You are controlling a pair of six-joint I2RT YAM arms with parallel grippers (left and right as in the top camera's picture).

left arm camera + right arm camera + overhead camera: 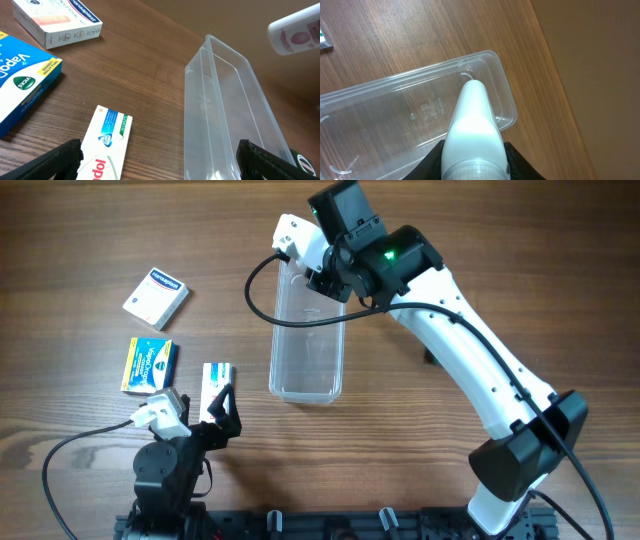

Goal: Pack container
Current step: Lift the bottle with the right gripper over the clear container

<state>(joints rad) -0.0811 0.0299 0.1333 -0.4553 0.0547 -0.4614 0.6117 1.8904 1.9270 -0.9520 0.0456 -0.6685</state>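
Since the right fingers (518, 163) clamp the bottle (472, 125) over the container (400, 112), best lower it lengthwise; the left fingers (55, 160) sit apart.

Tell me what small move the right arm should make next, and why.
Probably lower the white bottle into the container, then open. The right gripper holds it just above one end of the tub, which looks empty.
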